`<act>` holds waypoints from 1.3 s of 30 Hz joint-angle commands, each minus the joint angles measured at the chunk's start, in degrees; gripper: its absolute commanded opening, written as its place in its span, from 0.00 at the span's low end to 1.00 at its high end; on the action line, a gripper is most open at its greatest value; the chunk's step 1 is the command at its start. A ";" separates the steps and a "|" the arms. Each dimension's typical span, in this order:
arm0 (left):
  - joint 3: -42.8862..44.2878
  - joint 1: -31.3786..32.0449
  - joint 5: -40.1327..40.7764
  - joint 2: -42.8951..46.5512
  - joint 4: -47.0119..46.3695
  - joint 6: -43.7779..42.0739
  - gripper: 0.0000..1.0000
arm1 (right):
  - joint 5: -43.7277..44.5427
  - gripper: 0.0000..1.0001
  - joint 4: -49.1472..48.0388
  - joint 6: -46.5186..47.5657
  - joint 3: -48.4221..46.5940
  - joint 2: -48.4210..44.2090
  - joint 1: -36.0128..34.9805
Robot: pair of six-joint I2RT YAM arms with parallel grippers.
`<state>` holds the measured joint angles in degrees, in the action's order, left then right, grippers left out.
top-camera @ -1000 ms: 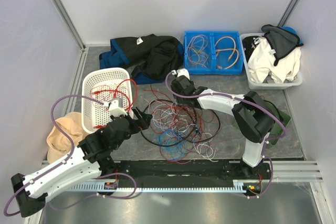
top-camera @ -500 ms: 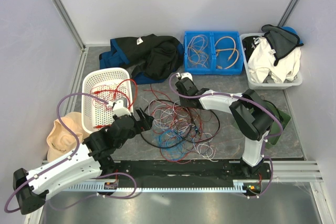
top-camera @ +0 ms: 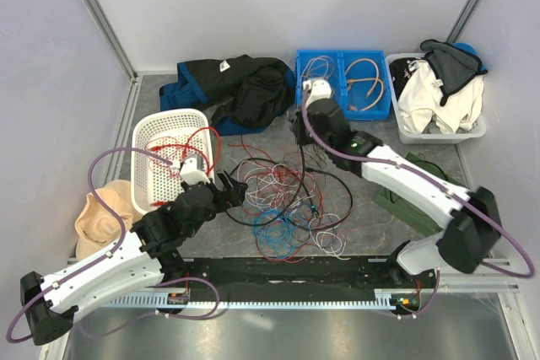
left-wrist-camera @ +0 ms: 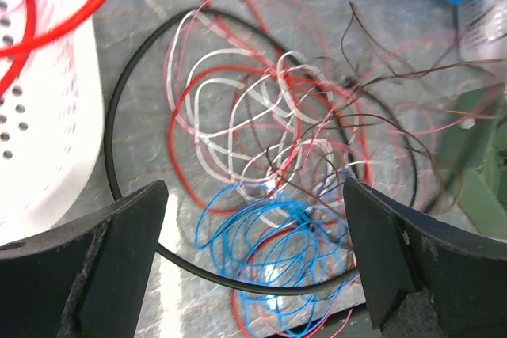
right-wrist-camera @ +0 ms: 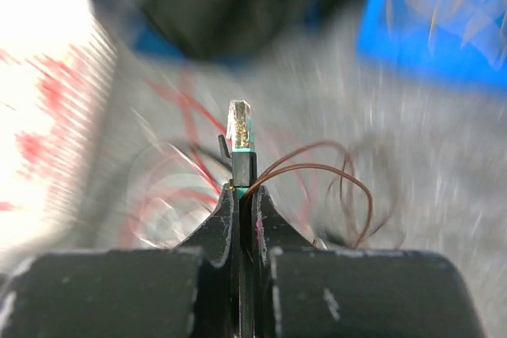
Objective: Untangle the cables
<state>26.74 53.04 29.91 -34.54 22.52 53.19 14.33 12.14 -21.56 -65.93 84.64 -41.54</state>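
Note:
The cables (top-camera: 287, 200) lie in a red, white, blue and black tangle at the table's middle. In the left wrist view the cables (left-wrist-camera: 269, 140) spread beneath my left gripper (left-wrist-camera: 253, 267), blue loops and a thick black cable (left-wrist-camera: 119, 116) between its wide-apart fingers (left-wrist-camera: 119, 259). My left gripper (top-camera: 232, 187) hovers open at the tangle's left edge. My right gripper (top-camera: 298, 131) is raised behind the tangle, near the blue bin. The right gripper (right-wrist-camera: 244, 195) is shut on a black cable end with a clear plug (right-wrist-camera: 241, 136); a brown wire (right-wrist-camera: 333, 172) loops out of the jaws.
A white basket (top-camera: 169, 120) holding red cables stands at the left. At the back lie a dark jacket (top-camera: 236, 90), a blue bin (top-camera: 342, 111) with wires and a grey bin (top-camera: 439, 137) of clothes. A beige cloth (top-camera: 101, 217) sits far left, a green object (top-camera: 422, 204) at the right.
My right gripper has shut on the plug end and lifted back toward the blue bin, its arm stretching out. The left gripper edged slightly toward the tangle, staying open.

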 commanded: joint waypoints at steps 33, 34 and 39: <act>7.28 -0.30 -17.78 -28.04 -50.73 -24.71 0.88 | -4.31 0.00 5.35 0.03 -1.31 -19.43 -0.39; 6.92 -0.30 -17.87 -27.60 -51.26 -24.71 0.88 | -4.31 0.00 5.35 0.03 -1.13 -19.43 -0.38; 2.98 -0.39 -16.12 -21.90 -54.24 -25.24 0.90 | -4.31 0.00 5.44 0.03 -0.95 -19.60 -0.47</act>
<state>32.64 52.95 13.17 -61.63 -25.67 30.70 10.15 18.57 -22.02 -66.98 66.59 -41.78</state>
